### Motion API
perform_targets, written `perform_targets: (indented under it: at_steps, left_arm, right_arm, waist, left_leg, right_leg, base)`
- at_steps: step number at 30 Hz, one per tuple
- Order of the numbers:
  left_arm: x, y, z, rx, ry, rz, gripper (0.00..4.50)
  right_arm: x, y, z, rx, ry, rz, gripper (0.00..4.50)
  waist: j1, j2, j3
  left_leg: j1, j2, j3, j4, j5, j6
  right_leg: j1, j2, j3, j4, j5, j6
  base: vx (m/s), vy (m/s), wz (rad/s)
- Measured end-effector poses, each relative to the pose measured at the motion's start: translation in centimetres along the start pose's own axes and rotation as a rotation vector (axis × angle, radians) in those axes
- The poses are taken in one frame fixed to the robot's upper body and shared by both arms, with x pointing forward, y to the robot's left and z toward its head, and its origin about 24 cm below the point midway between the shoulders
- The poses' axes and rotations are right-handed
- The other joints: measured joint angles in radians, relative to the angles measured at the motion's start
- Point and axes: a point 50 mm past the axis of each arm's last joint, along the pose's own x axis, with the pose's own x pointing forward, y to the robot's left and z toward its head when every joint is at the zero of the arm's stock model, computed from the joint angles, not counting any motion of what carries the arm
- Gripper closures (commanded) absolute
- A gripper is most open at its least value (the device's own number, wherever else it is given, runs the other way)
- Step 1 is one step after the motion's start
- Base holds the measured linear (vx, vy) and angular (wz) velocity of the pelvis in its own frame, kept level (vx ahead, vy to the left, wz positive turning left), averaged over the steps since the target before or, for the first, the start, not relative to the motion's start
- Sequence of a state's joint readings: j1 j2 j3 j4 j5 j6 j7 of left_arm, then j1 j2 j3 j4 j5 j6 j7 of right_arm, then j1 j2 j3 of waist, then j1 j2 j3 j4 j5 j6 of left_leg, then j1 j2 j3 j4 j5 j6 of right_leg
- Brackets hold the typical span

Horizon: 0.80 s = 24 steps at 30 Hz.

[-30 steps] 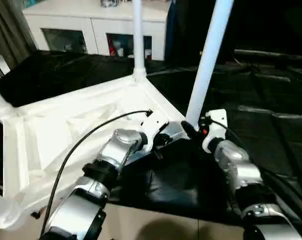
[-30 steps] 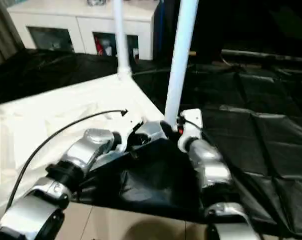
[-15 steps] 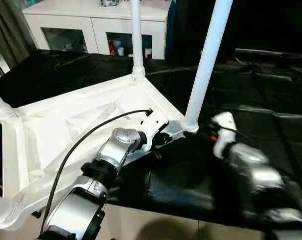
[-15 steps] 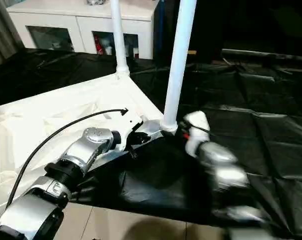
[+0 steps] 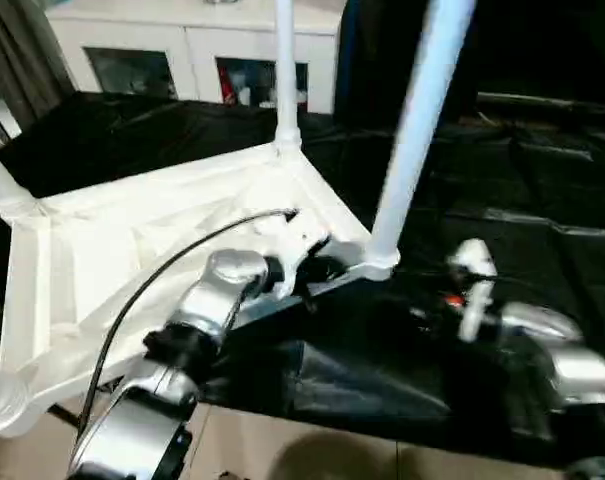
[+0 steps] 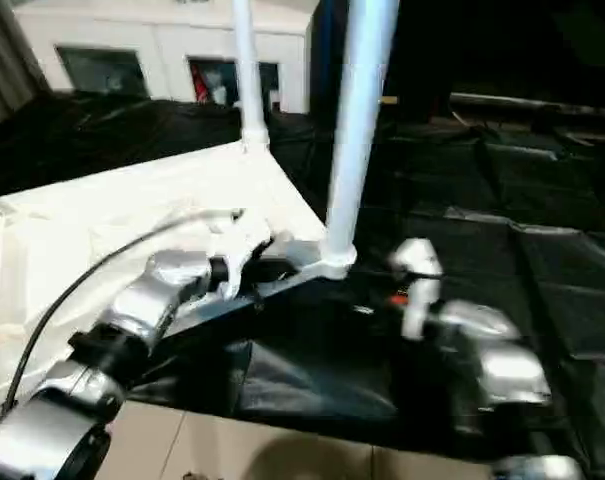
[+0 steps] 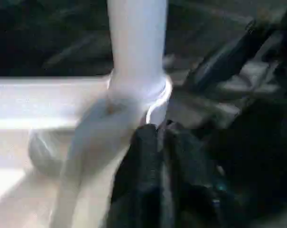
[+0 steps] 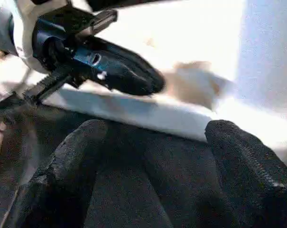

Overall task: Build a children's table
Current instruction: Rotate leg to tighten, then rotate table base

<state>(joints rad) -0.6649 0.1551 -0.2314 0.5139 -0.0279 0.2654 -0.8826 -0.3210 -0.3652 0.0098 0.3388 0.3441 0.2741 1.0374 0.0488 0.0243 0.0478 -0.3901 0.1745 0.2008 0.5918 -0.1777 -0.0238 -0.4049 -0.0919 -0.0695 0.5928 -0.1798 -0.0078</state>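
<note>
Standing in a corner socket [image 5: 380,266], a leg [image 5: 414,140]; left jaws together, right spread.

All-white plastic table [image 5: 132,230] with white tube legs [image 5: 419,130]. Glossy black sheet [image 5: 542,180] beneath. Silver forearms [image 5: 217,300], black fingers [image 8: 67,161]. White cabinet [image 5: 182,40] with dark glass doors.

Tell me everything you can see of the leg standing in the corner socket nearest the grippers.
The near leg is a plain white tube, plastic by its look, smooth and round. It stands nearly upright, leaning slightly, with its foot seated in the round corner socket of the upturned table top, which lies on black sheeting. Its upper end runs out of the picture. The left gripper is at the table's edge beside the socket; the right gripper is apart from it, jaws open.
</note>
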Motion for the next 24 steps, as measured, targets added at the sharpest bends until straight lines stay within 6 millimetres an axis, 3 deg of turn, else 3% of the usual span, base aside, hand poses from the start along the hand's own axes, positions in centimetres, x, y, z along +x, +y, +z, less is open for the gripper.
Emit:
perform_targets:
  at_steps: [6,8,11,14,16,17,18,20,24]
  left_arm:
    - [-3.8,-0.8,-1.2,-0.063,0.082,-0.001,3.42]
    - [-6.8,-2.3,-1.9,-0.095,0.146,-0.015,3.10]
    - [-10.6,-3.8,-3.0,-0.162,0.225,-0.005,2.97]
    - [-12.5,-4.9,-3.2,-0.193,0.250,0.001,2.68]
    - [-13.7,-5.9,-3.3,-0.215,0.263,0.007,2.50]
    - [-14.2,-6.4,-3.4,-0.237,0.272,0.015,2.50]
    - [-15.3,-7.1,-3.7,-0.264,0.293,0.058,2.40]
    - [-16.3,-7.9,-3.9,-0.300,0.332,0.110,2.12]
    - [-18.6,-8.6,-4.3,-0.318,0.420,0.207,1.84]
  right_arm:
    - [1.8,0.6,0.6,0.009,-0.044,0.009,0.79]
    - [3.2,1.1,1.0,0.013,-0.072,0.025,0.79]
    - [4.7,1.2,1.3,0.030,-0.100,0.013,0.79]
    - [6.2,1.6,1.4,0.047,-0.121,0.019,0.79]
    - [7.2,1.9,1.5,0.049,-0.133,0.015,0.79]
    - [7.8,1.9,1.5,0.057,-0.137,0.002,0.79]
    - [8.8,1.7,1.8,0.083,-0.161,-0.049,0.79]
    - [9.8,1.3,2.3,0.107,-0.195,-0.132,0.79]
    - [11.3,0.6,2.9,0.186,-0.260,-0.290,0.79]
  waist:
    - [0.005,-0.006,0.004]
    - [-0.005,-0.016,0.009]
    - [-0.006,-0.025,0.014]
    - [0.009,-0.031,0.017]
    - [0.010,-0.042,0.022]
    - [0.014,-0.049,0.024]
    - [0.003,-0.055,0.026]
    - [0.003,-0.064,0.030]
    - [0.008,-0.061,0.035]
  left_leg:
    - [0.001,0.001,0.001,-0.001,-0.001,0.001]
    - [0.003,0.002,0.001,-0.003,-0.001,-0.001]
    - [0.003,0.003,0.001,-0.006,-0.001,-0.009]
    - [0.004,0.002,0.002,-0.006,0.000,-0.010]
    - [0.005,0.002,0.002,-0.006,0.000,-0.010]
    - [0.005,0.002,0.002,-0.007,0.000,-0.010]
    - [0.005,0.002,0.003,-0.008,0.001,-0.012]
    - [0.005,0.002,0.001,-0.007,0.001,-0.012]
    - [0.005,0.001,0.001,-0.007,0.001,-0.013]
  right_leg:
    - [-0.001,0.000,0.000,0.002,-0.002,0.001]
    - [-0.002,0.002,0.001,0.004,-0.003,0.000]
    - [-0.003,0.003,0.001,0.004,-0.003,0.000]
    - [-0.002,0.002,0.002,0.004,-0.003,0.000]
    - [-0.001,0.002,0.003,0.004,-0.003,0.000]
    - [-0.001,0.002,0.003,0.004,-0.003,0.000]
    - [-0.001,0.002,0.004,0.004,-0.003,-0.001]
    - [-0.002,0.002,0.003,0.004,-0.002,-0.002]
    - [-0.001,0.003,0.004,0.004,-0.002,-0.002]
  base:
    - [0.000,0.000,0.00]
    - [0.000,0.000,0.00]
    - [0.000,0.000,0.00]
    - [0.000,0.000,0.00]
    - [0.000,0.000,0.00]
    - [0.000,0.000,0.00]
    - [0.000,0.000,0.00]
    - [0.000,0.000,0.00]
    - [0.000,0.000,0.00]
